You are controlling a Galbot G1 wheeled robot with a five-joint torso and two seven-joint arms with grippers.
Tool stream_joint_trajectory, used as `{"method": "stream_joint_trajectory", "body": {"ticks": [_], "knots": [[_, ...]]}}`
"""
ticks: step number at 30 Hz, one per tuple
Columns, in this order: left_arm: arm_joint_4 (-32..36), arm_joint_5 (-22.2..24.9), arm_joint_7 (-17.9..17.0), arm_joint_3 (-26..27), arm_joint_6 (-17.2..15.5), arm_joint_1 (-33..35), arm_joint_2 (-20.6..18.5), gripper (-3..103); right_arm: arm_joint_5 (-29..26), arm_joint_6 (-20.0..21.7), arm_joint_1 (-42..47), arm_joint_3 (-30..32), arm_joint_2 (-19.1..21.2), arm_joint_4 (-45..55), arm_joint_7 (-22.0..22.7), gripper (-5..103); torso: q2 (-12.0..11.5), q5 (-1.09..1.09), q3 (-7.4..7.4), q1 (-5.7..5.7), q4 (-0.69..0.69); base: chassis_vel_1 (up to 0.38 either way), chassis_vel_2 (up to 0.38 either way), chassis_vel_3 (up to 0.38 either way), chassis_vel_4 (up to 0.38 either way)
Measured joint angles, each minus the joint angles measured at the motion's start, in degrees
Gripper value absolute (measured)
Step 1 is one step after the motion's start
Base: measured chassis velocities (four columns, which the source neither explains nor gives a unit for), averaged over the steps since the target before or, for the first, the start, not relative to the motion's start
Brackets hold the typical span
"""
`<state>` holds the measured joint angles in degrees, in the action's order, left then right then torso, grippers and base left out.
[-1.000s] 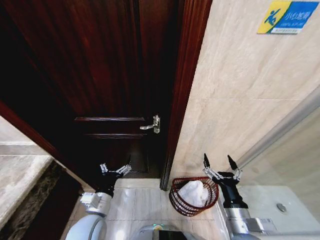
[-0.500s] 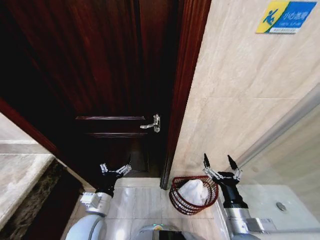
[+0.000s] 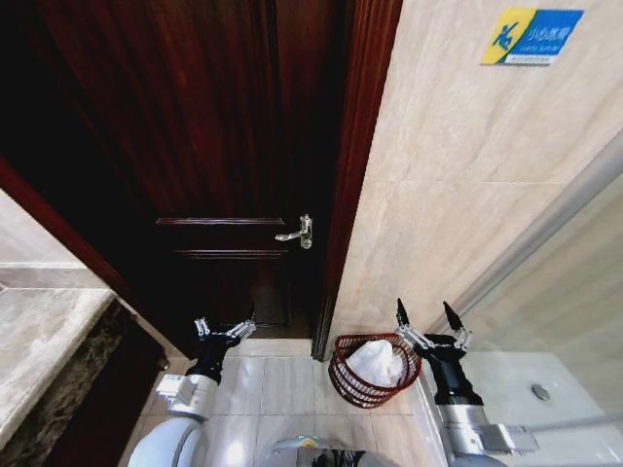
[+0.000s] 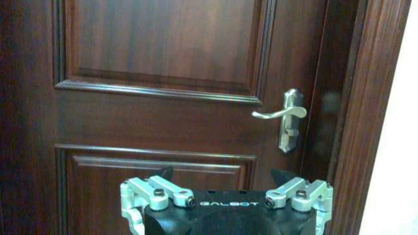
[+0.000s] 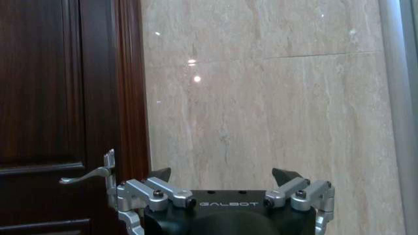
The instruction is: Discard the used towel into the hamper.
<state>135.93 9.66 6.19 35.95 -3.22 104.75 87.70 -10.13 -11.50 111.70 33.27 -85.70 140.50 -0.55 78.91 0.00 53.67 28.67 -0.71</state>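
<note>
A white towel (image 3: pixel 376 361) lies bunched inside the hamper (image 3: pixel 343 375), a round dark red wire basket on the tiled floor by the door frame. My right gripper (image 3: pixel 427 316) is open and empty, held up just right of the hamper's rim. It faces the beige wall in the right wrist view (image 5: pixel 220 174). My left gripper (image 3: pixel 225 324) is also open and empty, raised in front of the dark door, well left of the hamper. The left wrist view shows the left gripper (image 4: pixel 222 174) pointing at the door panel.
A dark wooden door (image 3: pixel 204 146) with a silver lever handle (image 3: pixel 299 233) fills the upper left. A beige stone wall (image 3: pixel 467 195) with a blue sign (image 3: pixel 531 35) stands at the right. A stone counter (image 3: pixel 39 341) sits at the left, and a white fixture (image 3: pixel 535 399) at the lower right.
The whole head view has shifted slightly, so the camera moved: door handle and sign sit a little differently. Both grippers hold the same pose; the towel stays in the hamper.
</note>
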Motion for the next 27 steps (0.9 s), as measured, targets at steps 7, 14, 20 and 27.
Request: {"method": "stream_joint_trajectory", "body": {"ticks": [7, 14, 20, 27], "knots": [[0.0, 0.0, 0.0, 0.0, 0.0, 0.0, 0.0, 100, 0.0, 0.0, 0.0, 0.0, 0.0, 0.0, -0.01, 100, -0.01, 0.0, 0.01, 0.02, 0.0, 0.078, -0.086, -0.094, 0.068], [0.0, 0.0, 0.0, 0.0, 0.0, 0.0, 0.0, 100, -0.01, -0.01, 0.0, 0.01, 0.0, 0.0, -0.02, 100, -0.01, 0.0, 0.01, 0.0, 0.0, 0.184, -0.199, -0.186, 0.187], [0.0, 0.0, 0.0, 0.0, 0.0, 0.02, 0.0, 100, 0.0, -0.01, 0.0, 0.01, 0.0, 0.0, -0.02, 100, 0.03, -0.03, -0.03, -0.07, -0.01, 0.242, -0.241, -0.233, 0.232], [0.0, 0.0, 0.0, 0.0, 0.0, 0.02, 0.0, 100, -0.01, -0.01, 0.0, 0.01, 0.0, -0.01, -0.02, 100, 0.04, -0.01, -0.02, -0.06, -0.01, 0.104, -0.091, -0.094, 0.116]]}}
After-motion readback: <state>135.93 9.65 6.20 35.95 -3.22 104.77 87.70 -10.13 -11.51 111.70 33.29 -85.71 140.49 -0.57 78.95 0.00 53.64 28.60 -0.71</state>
